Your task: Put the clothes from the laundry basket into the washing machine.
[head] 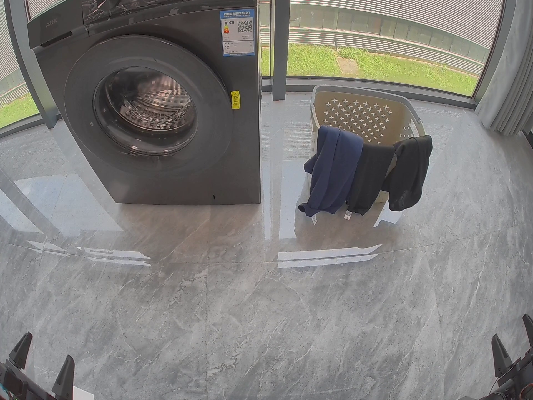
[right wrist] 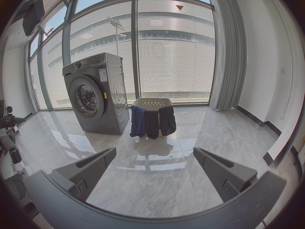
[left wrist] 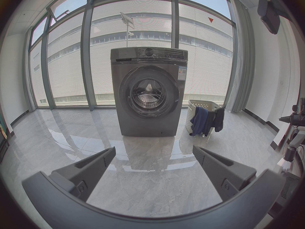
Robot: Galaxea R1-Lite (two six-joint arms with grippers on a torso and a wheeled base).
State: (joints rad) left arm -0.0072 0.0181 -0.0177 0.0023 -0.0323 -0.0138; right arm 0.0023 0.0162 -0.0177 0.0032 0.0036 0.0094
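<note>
A dark grey washing machine (head: 155, 90) stands on the floor by the window, its round door shut. To its right sits a cream laundry basket (head: 366, 112). Over the basket's front rim hang a navy garment (head: 333, 170) and two black garments (head: 369, 176) (head: 410, 170). The machine (left wrist: 148, 91) (right wrist: 95, 97) and the basket (left wrist: 203, 105) (right wrist: 152, 104) show in both wrist views. My left gripper (head: 43, 359) (left wrist: 154, 156) is open low at the near left. My right gripper (head: 513, 343) (right wrist: 154, 156) is open at the near right. Both are far from the basket and hold nothing.
Glossy grey marble floor (head: 266, 306) stretches wide between me and the machine. Tall windows (head: 388, 23) run behind machine and basket. A grey curtain (head: 511, 84) hangs at the far right.
</note>
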